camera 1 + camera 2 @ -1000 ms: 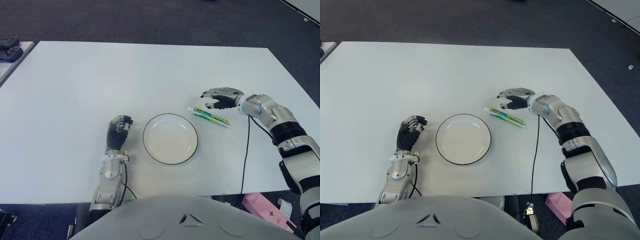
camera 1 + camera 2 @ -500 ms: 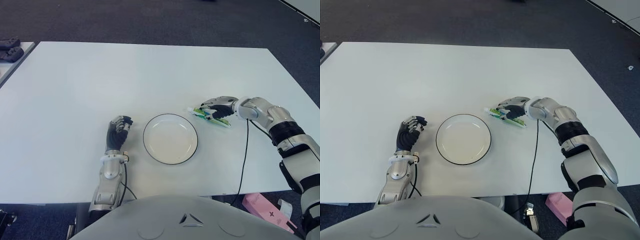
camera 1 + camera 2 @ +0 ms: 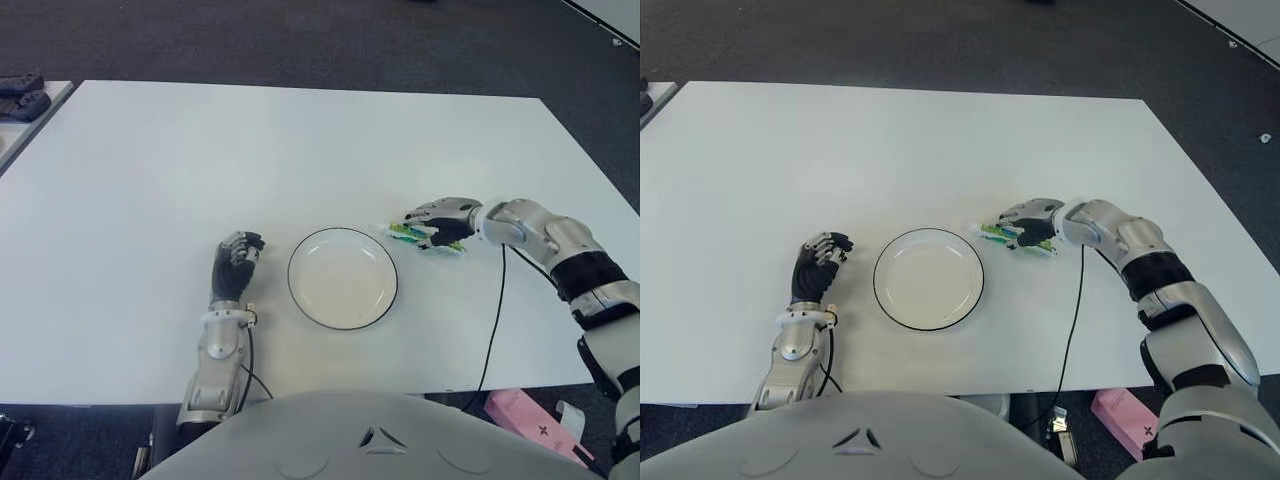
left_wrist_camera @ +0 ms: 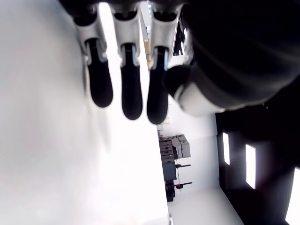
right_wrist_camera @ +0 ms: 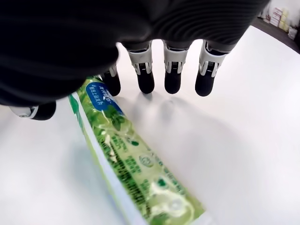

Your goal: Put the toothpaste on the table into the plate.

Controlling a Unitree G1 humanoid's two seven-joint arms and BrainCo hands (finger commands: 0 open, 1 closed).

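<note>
— Plate first: round white plate with a dark rim (image 3: 342, 291), empty, left hand (image 3: 236, 267) curled just beside it on the robot's left, holding nothing.

— And the green-and-white toothpaste tube (image 5: 133, 164)?

— Flat on the white table (image 3: 150, 190), just right of the plate. The right hand (image 3: 437, 220) arches over it, fingers (image 5: 172, 75) wide open, not yet clamped — close thumb and fingers across the tube's middle before lifting.

— Changed?

— A second ago that hand hovered beyond the tube; now it covers it.

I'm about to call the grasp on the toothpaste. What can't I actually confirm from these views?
- Eye views: the right hand covers most of the green toothpaste tube.
- Right wrist view: the palm hides the tube's far end; thumb contact is unclear.
- Left wrist view: only the left hand's fingers show; the white black-rimmed plate is out of frame.
</note>
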